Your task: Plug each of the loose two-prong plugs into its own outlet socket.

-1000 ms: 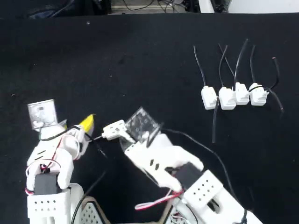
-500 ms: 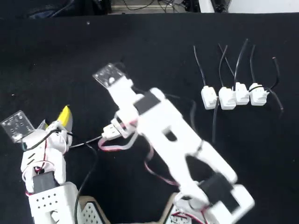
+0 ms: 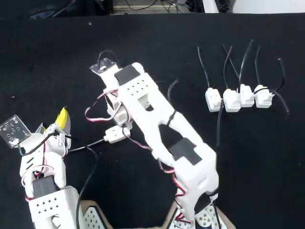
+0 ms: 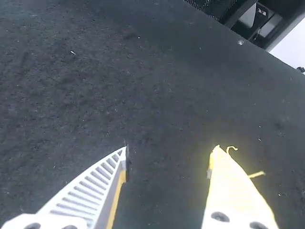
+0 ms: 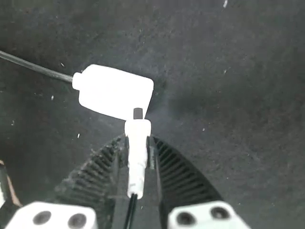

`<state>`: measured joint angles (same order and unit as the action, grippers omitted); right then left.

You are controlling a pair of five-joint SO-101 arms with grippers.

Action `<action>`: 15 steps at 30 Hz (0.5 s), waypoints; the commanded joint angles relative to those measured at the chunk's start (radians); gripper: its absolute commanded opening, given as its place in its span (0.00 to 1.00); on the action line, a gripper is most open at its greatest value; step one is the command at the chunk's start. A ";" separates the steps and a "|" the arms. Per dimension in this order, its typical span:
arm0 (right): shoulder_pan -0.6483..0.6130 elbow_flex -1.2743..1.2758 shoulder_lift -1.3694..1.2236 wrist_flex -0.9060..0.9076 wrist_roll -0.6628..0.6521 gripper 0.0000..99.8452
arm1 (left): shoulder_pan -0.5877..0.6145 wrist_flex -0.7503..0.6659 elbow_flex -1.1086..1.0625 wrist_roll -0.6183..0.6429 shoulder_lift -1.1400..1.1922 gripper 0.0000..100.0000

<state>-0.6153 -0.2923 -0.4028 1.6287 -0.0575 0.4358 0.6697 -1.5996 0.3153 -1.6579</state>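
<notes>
- Right claw [image 5: 137, 141] clamped on a slim white plug [image 5: 137, 152], pinched between both dark ribbed fingers, with a black lead running back out between them
- Plug tip set against the long edge of a white socket [image 5: 113, 91], with a dark prong showing at the joint; seated or merely touching, hard to say from this angle
- Socket lying flat on the black worktop [image 5: 228, 57], with a thin black cable [image 5: 33, 64] leaving its far end
- From above, socket [image 3: 116, 134] left of the worktop's middle, just beside and partly under the right arm [image 3: 162, 124]
- Right arm stretched from the near edge out over the socket, red and white wires looping at its side
- Left claw [image 4: 170, 149] spread wide, white ribbed finger [image 4: 95, 186] and yellow finger [image 4: 233, 191] well apart, bare worktop showing between them
- Left arm [image 3: 43, 167] at the near left corner, yellow finger pointing up and away, apart from the socket
- Black cable trailing from the socket toward the left arm's base
- Four white blocks [image 3: 232, 100] in a row close side by side at the far right, each with a black lead trailing off, well apart from both claws
</notes>
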 commanded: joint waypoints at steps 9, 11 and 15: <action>0.011 -0.243 -0.153 0.129 0.110 0.01 | 0.008 -0.021 0.013 0.011 -0.005 0.28; 0.011 -0.243 -0.166 0.121 0.110 0.01 | 0.008 -0.025 0.013 0.011 -0.005 0.28; 0.011 -0.259 -0.202 0.117 0.112 0.01 | 0.008 -0.025 0.013 0.011 -0.005 0.28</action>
<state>-0.6153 -0.4841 -0.5930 1.7315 0.0453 0.4358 0.6697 -1.5996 0.3153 -1.6579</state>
